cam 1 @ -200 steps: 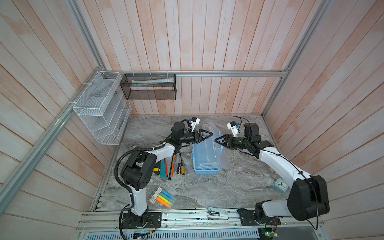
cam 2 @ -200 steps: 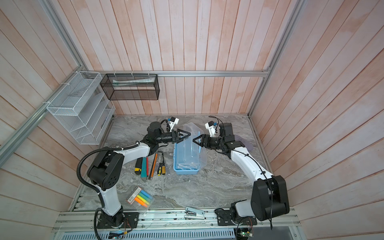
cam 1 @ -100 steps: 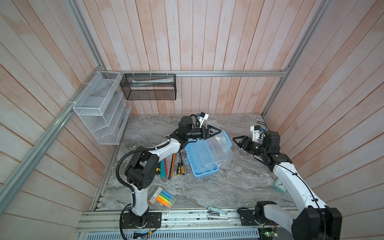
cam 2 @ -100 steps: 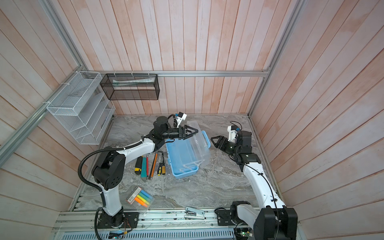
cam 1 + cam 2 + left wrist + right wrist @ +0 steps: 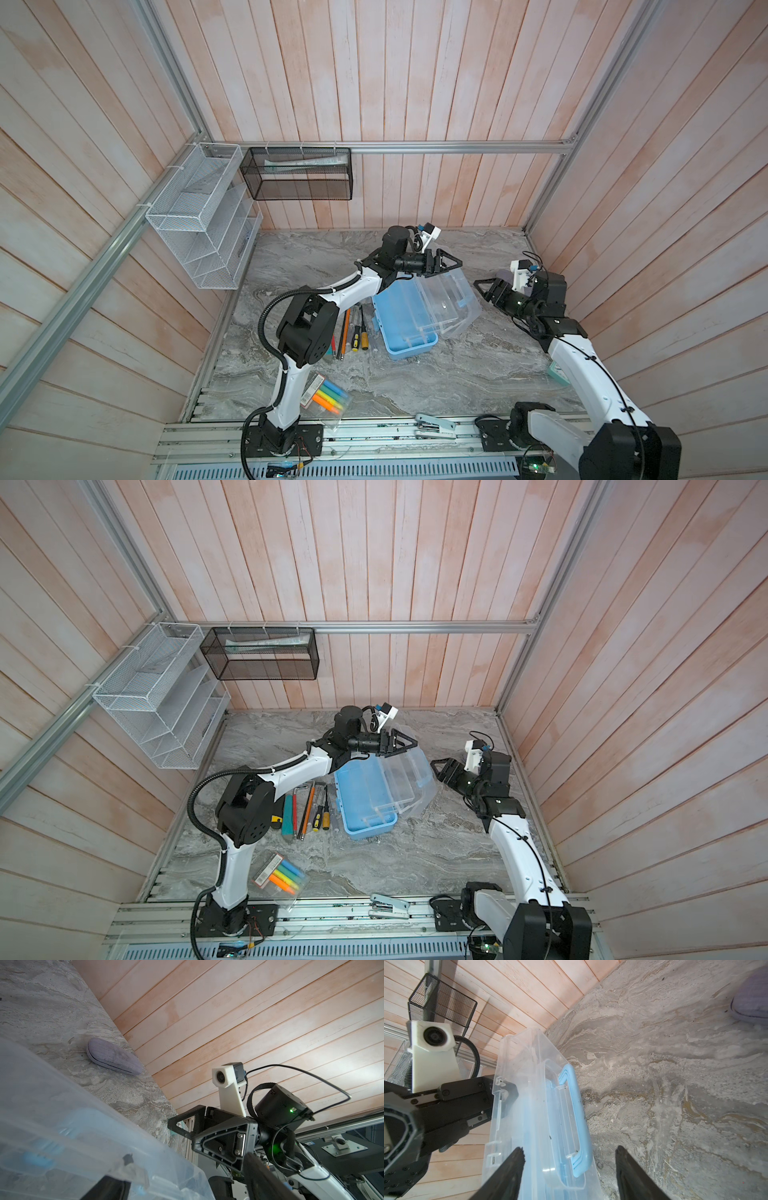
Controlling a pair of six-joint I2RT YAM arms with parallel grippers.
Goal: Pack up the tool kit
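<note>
The tool kit (image 5: 405, 332) (image 5: 365, 812) is a light-blue box standing open mid-table. Its clear lid (image 5: 449, 301) (image 5: 409, 777) leans over to the right, and the blue handle (image 5: 577, 1118) shows on it. My left gripper (image 5: 451, 266) (image 5: 405, 744) (image 5: 187, 1186) is open at the lid's far end, with the lid's edge (image 5: 145, 1163) between its spread fingers. My right gripper (image 5: 484, 291) (image 5: 440, 771) (image 5: 570, 1153) is open just right of the lid, facing it with nothing gripped. Loose tools (image 5: 353, 328) (image 5: 307, 808) lie on the table left of the box.
A lilac oval case (image 5: 114, 1056) (image 5: 751, 999) lies near the right wall. A highlighter packet (image 5: 328, 397) and a stapler (image 5: 436, 426) are at the front edge. A white wire rack (image 5: 203, 216) and a black mesh basket (image 5: 299, 174) hang on the walls.
The box has turned on the table and its lid has swung open to the right. My right gripper drew back to the right, off the lid. My left gripper followed the lid rightward.
</note>
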